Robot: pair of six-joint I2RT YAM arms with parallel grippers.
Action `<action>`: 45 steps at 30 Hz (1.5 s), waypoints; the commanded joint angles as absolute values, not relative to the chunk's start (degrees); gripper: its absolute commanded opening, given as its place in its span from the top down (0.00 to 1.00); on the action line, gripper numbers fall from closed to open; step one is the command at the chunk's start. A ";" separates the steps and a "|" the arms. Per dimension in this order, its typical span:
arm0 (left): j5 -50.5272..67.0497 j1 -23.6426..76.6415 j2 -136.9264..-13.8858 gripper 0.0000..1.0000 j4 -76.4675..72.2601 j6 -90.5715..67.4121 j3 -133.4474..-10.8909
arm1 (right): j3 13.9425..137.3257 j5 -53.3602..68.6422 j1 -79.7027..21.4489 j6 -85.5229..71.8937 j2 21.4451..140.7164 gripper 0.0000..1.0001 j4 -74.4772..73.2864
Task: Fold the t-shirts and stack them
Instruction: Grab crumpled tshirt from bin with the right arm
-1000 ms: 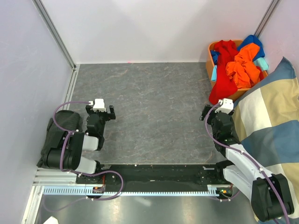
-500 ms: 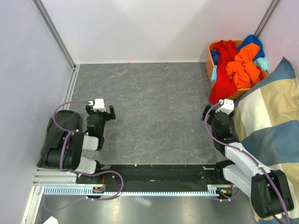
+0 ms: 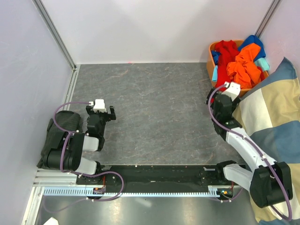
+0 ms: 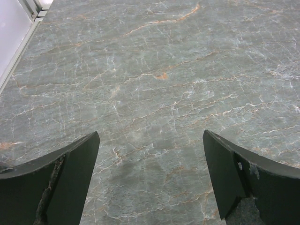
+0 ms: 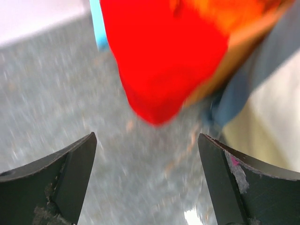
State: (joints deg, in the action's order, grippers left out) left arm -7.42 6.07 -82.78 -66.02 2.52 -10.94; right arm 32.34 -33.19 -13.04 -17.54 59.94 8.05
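Observation:
The t-shirts lie bundled in an orange basket (image 3: pixel 210 60) at the table's far right corner: a red one (image 3: pixel 226 55), an orange one (image 3: pixel 244 66), a blue one (image 3: pixel 253 41) and a teal one (image 3: pixel 215 74). The red t-shirt (image 5: pixel 164 61) hangs over the basket's side down to the table. My right gripper (image 3: pixel 220 92) is just in front of that hanging end, open, with nothing between its fingers (image 5: pixel 70 173). The right wrist view is blurred. At the left side of the table, my left gripper (image 3: pixel 100 111) is open over bare marbled tabletop (image 4: pixel 164 70).
A big blue-and-beige checked cushion (image 3: pixel 269 117) leans along the right edge, against the right arm and the basket. A black bundle (image 3: pixel 58 138) lies by the left arm's base. White walls with metal rails close in the left, far and right sides.
My right arm has stretched forward toward the basket, bringing its gripper up to the hanging red t-shirt. The left arm has stayed still.

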 commanded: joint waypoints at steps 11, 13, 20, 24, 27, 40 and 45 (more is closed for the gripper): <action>-8.09 5.71 -82.88 0.00 -67.32 0.88 -12.13 | 73.03 -46.32 -13.01 -8.35 86.38 0.02 -10.54; -8.09 5.71 -82.88 0.00 -67.32 0.88 -12.04 | 74.44 -46.14 -12.48 -8.00 88.41 0.02 -10.46; -8.00 5.71 -82.88 0.00 -67.32 0.88 -12.13 | 79.18 -41.05 -5.54 -12.39 93.42 0.02 -15.37; -8.09 5.71 -82.79 0.00 -67.24 0.88 -12.13 | 81.03 -40.78 -3.43 -12.22 95.79 0.02 -16.70; -8.09 5.71 -82.88 0.00 -67.32 0.88 -12.04 | 80.86 -39.82 -2.90 -12.74 96.41 0.02 -16.87; -8.09 5.71 -82.88 0.00 -67.32 0.88 -12.13 | 79.45 -35.69 -2.55 -14.50 97.21 0.15 -16.79; -8.09 5.71 -82.88 0.00 -67.32 0.88 -12.13 | 78.05 -33.05 -2.20 -15.29 97.21 0.47 -16.96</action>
